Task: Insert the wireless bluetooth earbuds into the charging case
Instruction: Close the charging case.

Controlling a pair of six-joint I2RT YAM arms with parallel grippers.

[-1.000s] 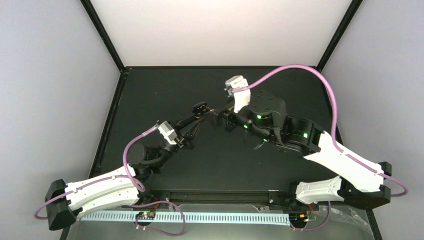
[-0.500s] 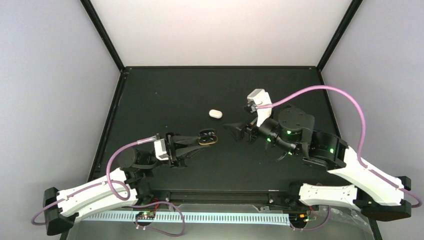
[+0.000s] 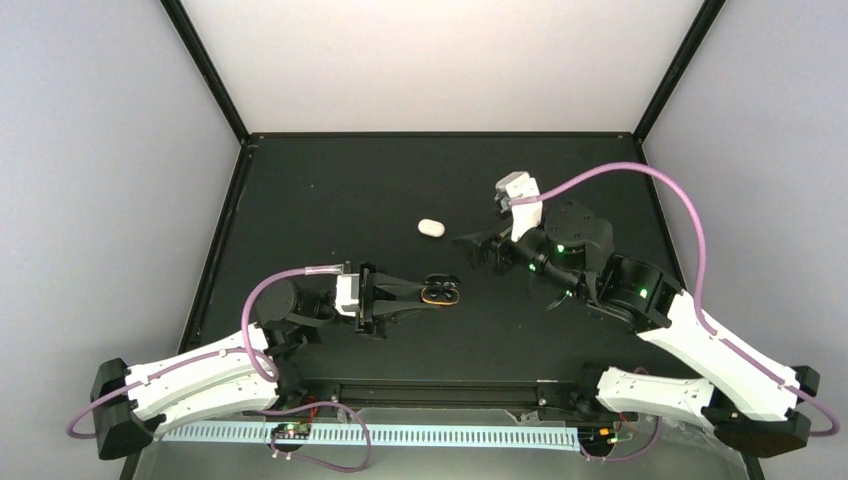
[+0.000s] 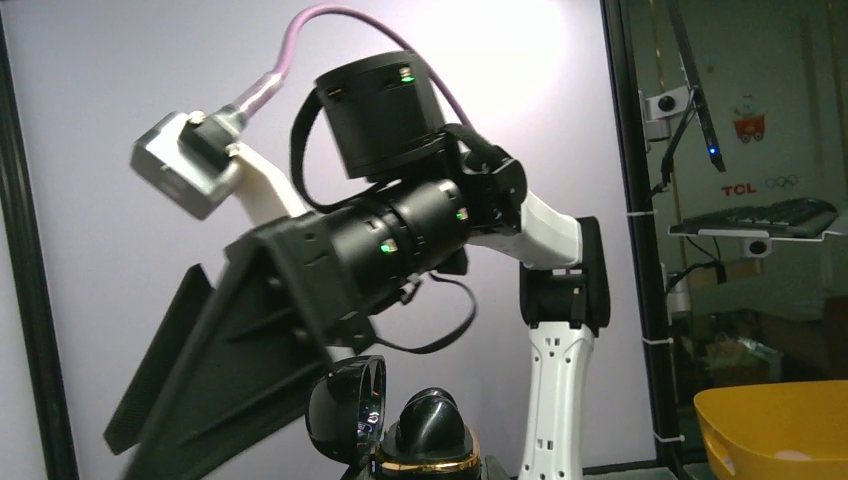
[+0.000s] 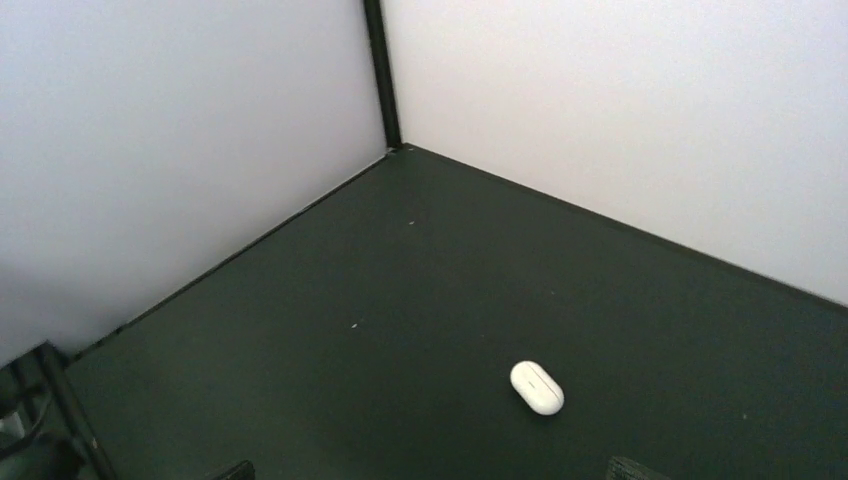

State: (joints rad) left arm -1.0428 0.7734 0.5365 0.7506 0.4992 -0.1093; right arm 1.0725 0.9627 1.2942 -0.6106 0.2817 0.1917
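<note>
The white oval charging case [image 3: 431, 227] lies shut on the black table [image 3: 330, 190], and in the right wrist view the case [image 5: 537, 387] shows a seam along its length. A black earbud is in view. My left gripper [image 3: 428, 293] is shut on a small glossy black thing with a gold rim [image 3: 444, 291], held in front of the case. In the left wrist view this black thing [image 4: 432, 432] has its lid swung open and the black earbud inside. My right gripper [image 3: 469, 244] stands open just right of the case, with only its fingertips [image 5: 232, 470] showing.
White walls and black frame posts [image 3: 212, 75] close in the table on three sides. In the left wrist view the right arm [image 4: 400, 230] fills the middle, and a yellow bin [image 4: 770, 425] stands outside the enclosure at lower right.
My left gripper has carried the black gold-rimmed thing nearer and to the right. The right arm has drawn back to the right, uncovering the white case on the table.
</note>
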